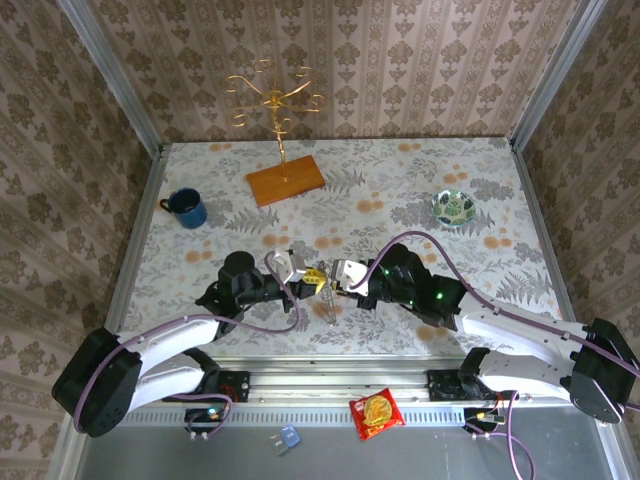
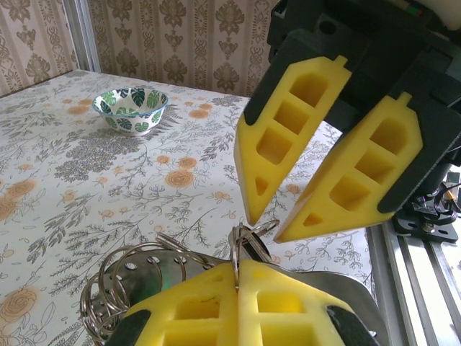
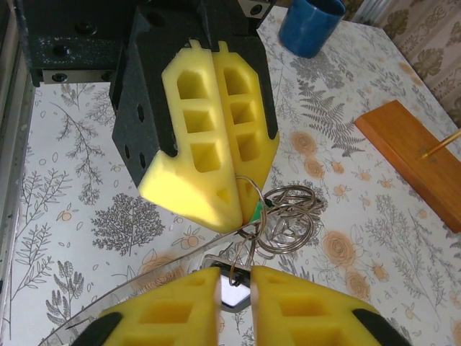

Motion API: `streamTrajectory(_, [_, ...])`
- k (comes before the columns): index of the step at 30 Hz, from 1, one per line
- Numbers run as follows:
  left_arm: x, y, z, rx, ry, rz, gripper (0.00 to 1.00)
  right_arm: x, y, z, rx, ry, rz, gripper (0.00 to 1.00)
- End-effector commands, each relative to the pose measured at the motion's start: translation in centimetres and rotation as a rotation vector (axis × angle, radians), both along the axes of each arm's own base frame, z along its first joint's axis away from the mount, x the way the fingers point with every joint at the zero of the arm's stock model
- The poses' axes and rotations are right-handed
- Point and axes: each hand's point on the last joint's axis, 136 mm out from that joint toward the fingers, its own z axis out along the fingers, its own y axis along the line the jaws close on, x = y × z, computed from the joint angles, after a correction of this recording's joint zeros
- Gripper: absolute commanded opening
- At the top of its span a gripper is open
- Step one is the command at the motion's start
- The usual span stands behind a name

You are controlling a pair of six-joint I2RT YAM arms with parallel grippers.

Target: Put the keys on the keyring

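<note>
While the left end effector (image 3: 241, 203) is pressed together on the keyring (image 3: 289, 218), holding it well above the counter (image 1: 420, 190) between the two arms, the right end effector (image 2: 268, 229) stands just opposite with its fingers spread a little. From the right wrist view, the green key (image 3: 257, 210) sits at the tips of the left fingers and touches the wire loops. A dark silvery piece (image 3: 234, 292), probably the other key, lies in the gap between the right fingers and is not clearly gripped by them. I judge that the step in hand is the threading: one arm steadies the ring and the other brings a key to it. Whether the green key is already on the wire is not clear. The next move calls for very fine alignment of the key's hole with the wire end, because the thin loop can twist or slip.
</note>
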Motion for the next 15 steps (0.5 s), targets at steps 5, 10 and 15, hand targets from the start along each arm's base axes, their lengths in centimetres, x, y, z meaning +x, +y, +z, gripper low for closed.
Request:
streamTrajectory(5, [-0.1, -0.2, 0.9, -0.032, -0.008, -0.01, 0.0, 0.2, 1.0, 2.0, 0.044, -0.033, 0.014, 0.07])
streamTrajectory(10, [-0.1, -0.3, 1.1, -0.037, -0.013, -0.012, 0.0, -0.5, 1.4, 1.3, 0.014, -0.012, 0.059, 0.0])
streamTrajectory(15, [-0.1, -0.3, 1.2, -0.04, -0.023, -0.017, 0.0, -1.7, 2.2, 0.4, -0.039, 0.015, 0.124, 0.0])
